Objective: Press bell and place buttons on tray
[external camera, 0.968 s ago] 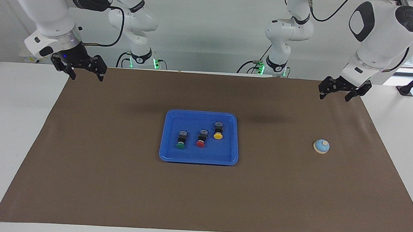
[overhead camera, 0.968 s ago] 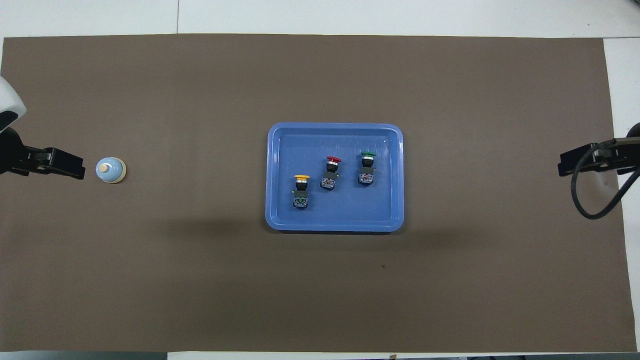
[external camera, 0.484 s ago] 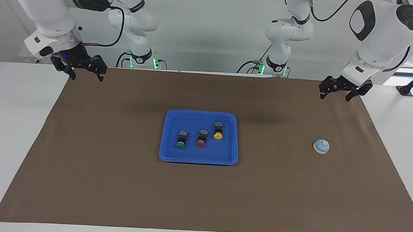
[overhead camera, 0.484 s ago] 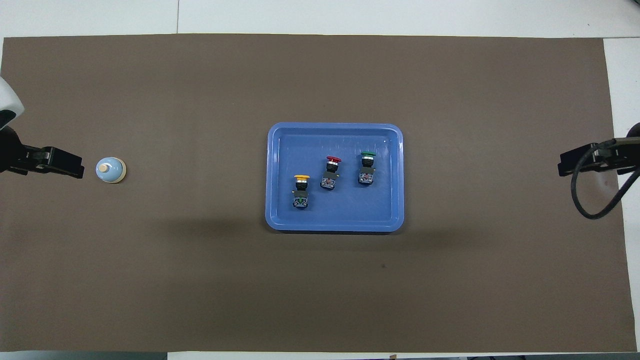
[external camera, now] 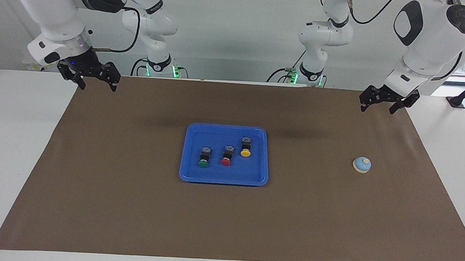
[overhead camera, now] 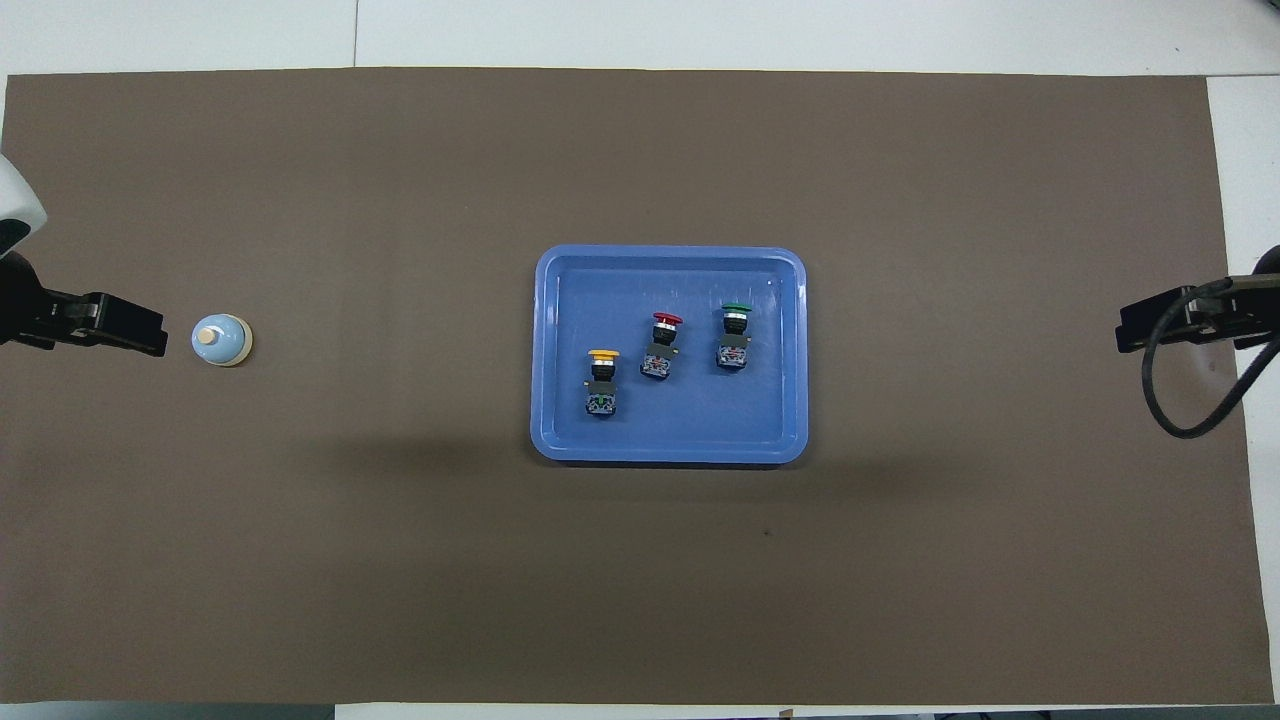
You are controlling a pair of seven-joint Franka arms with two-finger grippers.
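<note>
The blue tray (external camera: 189, 172) (overhead camera: 560, 440) lies in the middle of the brown mat. In it lie the green button (external camera: 203, 157) (overhead camera: 734, 335), the red button (external camera: 227, 155) (overhead camera: 661, 346) and the yellow button (external camera: 246, 146) (overhead camera: 602, 380). The bell (external camera: 362, 164) (overhead camera: 221, 340) stands on the mat toward the left arm's end. My left gripper (external camera: 376, 108) (overhead camera: 150, 335) is open and empty, raised over the mat's edge at its own end. My right gripper (external camera: 98, 86) (overhead camera: 1130, 335) is open and empty, raised over the mat's edge at its own end.
The brown mat (external camera: 130, 213) (overhead camera: 400, 560) covers most of the white table (external camera: 14, 141). A black cable (overhead camera: 1165, 400) loops by the right gripper. A black stand foot (external camera: 458, 102) sits on the table at the left arm's end.
The left gripper has not moved. The right arm, tray, buttons and bell have not moved.
</note>
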